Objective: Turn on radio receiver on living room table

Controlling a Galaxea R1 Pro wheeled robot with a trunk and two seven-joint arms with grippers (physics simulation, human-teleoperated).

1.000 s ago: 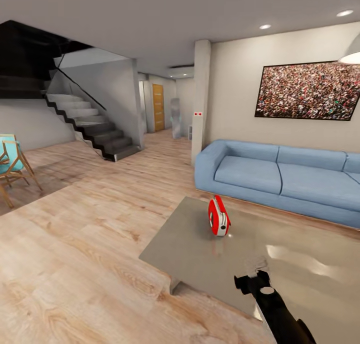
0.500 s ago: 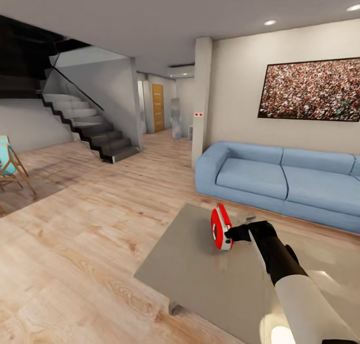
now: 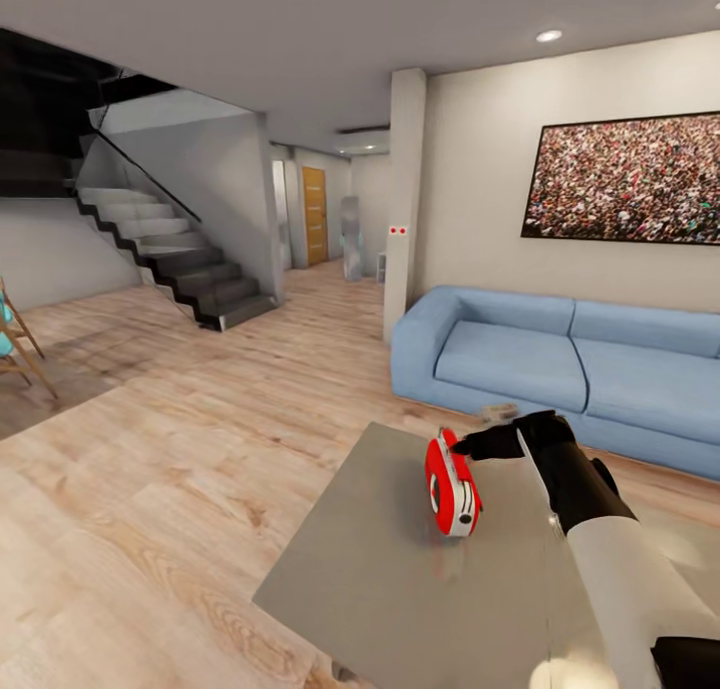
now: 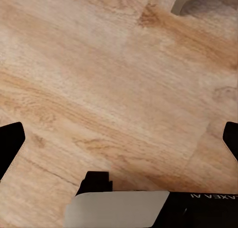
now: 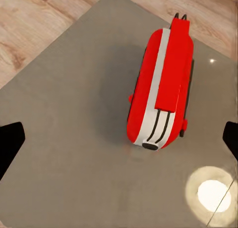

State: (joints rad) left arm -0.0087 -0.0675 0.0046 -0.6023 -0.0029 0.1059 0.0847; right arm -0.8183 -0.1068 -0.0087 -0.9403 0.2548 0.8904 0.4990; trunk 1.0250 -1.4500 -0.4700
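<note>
Black, the right gripper [image 3: 470, 447] hangs above the top rear of the radio receiver [image 3: 451, 483]; contact cannot be confirmed. In the right wrist view its fingertips [image 5: 11, 143] sit wide at the frame edges, jaws spread, the radio's near end showing between them. The left gripper's fingertips [image 4: 12, 144] are likewise spread, over bare wooden floor [image 4: 114, 84].

The right wrist view shows the radio's top: a white-grey band along its length, a red raised strip on it, two dark lines toward one end. The head view shows instead a red face with a round dial, the radio leaning on the table [image 3: 380, 579].

One radio, bright red, stands on the glossy grey table near its far edge, toward the sofa. One blue sofa [image 3: 560, 369], one wall picture [image 3: 630, 179], one staircase [image 3: 170, 254].
</note>
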